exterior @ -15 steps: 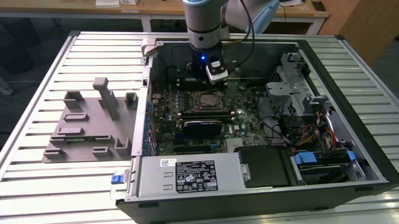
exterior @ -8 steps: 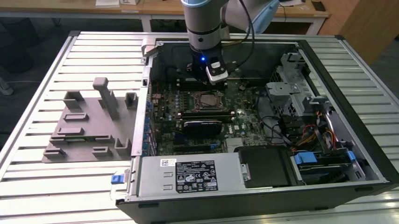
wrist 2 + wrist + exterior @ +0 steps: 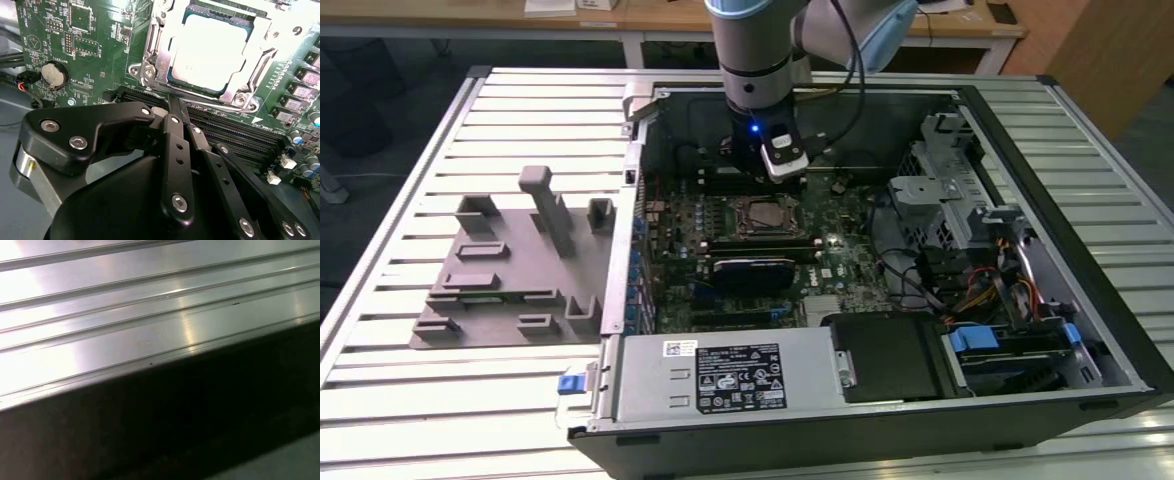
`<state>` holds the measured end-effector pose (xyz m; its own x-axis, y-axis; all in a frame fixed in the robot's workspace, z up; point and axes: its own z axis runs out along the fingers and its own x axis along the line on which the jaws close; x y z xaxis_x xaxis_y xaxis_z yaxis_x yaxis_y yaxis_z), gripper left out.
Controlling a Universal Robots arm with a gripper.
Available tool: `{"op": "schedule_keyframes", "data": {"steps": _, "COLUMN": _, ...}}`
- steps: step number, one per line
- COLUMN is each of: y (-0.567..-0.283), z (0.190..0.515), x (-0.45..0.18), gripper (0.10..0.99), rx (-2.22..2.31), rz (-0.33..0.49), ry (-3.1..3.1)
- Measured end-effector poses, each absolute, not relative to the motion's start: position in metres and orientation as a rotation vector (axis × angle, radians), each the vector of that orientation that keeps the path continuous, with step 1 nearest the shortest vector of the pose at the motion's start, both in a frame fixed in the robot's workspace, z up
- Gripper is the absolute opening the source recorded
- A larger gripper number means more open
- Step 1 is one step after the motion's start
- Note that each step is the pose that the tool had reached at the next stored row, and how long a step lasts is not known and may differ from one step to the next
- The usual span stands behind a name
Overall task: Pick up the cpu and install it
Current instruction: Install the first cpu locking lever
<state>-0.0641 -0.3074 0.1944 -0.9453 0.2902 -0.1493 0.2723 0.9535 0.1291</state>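
The small flat square cpu point(image 3: 209, 52) with its pale silver-white metal top already lies in the metal-framed socket point(image 3: 155, 60) on the green motherboard point(image 3: 90, 30), just beyond the tips of the black linkage hand point(image 3: 175, 107). In the second wrist view the two slim fingers point(image 3: 172, 125) meet in a single line with nothing between them, so the hand is clenched and empty.

The chip looks light, rigid and smooth on top, and I judge it fragile underneath, so the bare side edges are the sensible place to take hold. The socket frame hugs those edges closely, leaving little room for fingers.

In the exterior view the arm point(image 3: 761, 60) reaches down into the open black computer case point(image 3: 1067, 130), which lies on the ribbed metal bench point(image 3: 400, 400). Space is tight around the socket: black memory slots point(image 3: 235, 132) run just beside it, and the case walls and a drive cage point(image 3: 947, 190) enclose the board. A grey plastic fixture point(image 3: 507, 270) sits on the bench at the exterior view's left, outside the case.
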Motion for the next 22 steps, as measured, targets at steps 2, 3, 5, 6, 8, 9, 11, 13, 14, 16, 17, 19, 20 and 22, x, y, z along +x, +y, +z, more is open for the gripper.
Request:
{"op": "schedule_keyframes", "data": {"steps": 2, "y": -0.3080, "z": 0.1941, "x": -0.0641, "gripper": 0.106, "rx": 0.426, "rz": 0.159, "ry": 2.937}}
{"op": "schedule_keyframes", "data": {"steps": 3, "y": -0.3083, "z": 0.1940, "x": -0.0641, "gripper": 0.106, "rx": 0.426, "rz": 0.159, "ry": 2.936}}
{"op": "schedule_keyframes", "data": {"steps": 5, "y": -0.3089, "z": 0.1939, "x": -0.0641, "gripper": 0.106, "rx": 0.425, "rz": 0.158, "ry": 2.934}}
{"op": "schedule_keyframes", "data": {"steps": 6, "y": -0.3091, "z": 0.1938, "x": -0.0641, "gripper": 0.106, "rx": 0.425, "rz": 0.158, "ry": 2.934}}
{"op": "schedule_keyframes", "data": {"steps": 8, "y": -0.3092, "z": 0.1939, "x": -0.0641, "gripper": 0.106, "rx": 0.425, "rz": 0.157, "ry": 2.933}}
{"op": "schedule_keyframes", "data": {"steps": 9, "y": -0.3092, "z": 0.1939, "x": -0.0641, "gripper": 0.106, "rx": 0.425, "rz": 0.157, "ry": 2.933}}
{"op": "schedule_keyframes", "data": {"steps": 11, "y": -0.3092, "z": 0.1939, "x": -0.0641, "gripper": 0.106, "rx": 0.424, "rz": 0.157, "ry": 2.933}}
{"op": "schedule_keyframes", "data": {"steps": 13, "y": -0.3092, "z": 0.1941, "x": -0.0640, "gripper": 0.106, "rx": 0.424, "rz": 0.157, "ry": 2.933}}
{"op": "schedule_keyframes", "data": {"steps": 14, "y": -0.3092, "z": 0.1945, "x": -0.0640, "gripper": 0.106, "rx": 0.424, "rz": 0.157, "ry": 2.933}}
{"op": "schedule_keyframes", "data": {"steps": 16, "y": -0.3091, "z": 0.1965, "x": -0.0639, "gripper": 0.106, "rx": 0.424, "rz": 0.158, "ry": 2.933}}
{"op": "schedule_keyframes", "data": {"steps": 17, "y": -0.3092, "z": 0.1980, "x": -0.0640, "gripper": 0.106, "rx": 0.425, "rz": 0.157, "ry": 2.933}}
{"op": "schedule_keyframes", "data": {"steps": 19, "y": -0.3092, "z": 0.2005, "x": -0.0640, "gripper": 0.106, "rx": 0.425, "rz": 0.157, "ry": 2.933}}
{"op": "schedule_keyframes", "data": {"steps": 20, "y": -0.3092, "z": 0.2014, "x": -0.0640, "gripper": 0.106, "rx": 0.425, "rz": 0.157, "ry": 2.933}}
{"op": "schedule_keyframes", "data": {"steps": 22, "y": -0.3092, "z": 0.2017, "x": -0.0641, "gripper": 0.106, "rx": 0.426, "rz": 0.157, "ry": 2.933}}
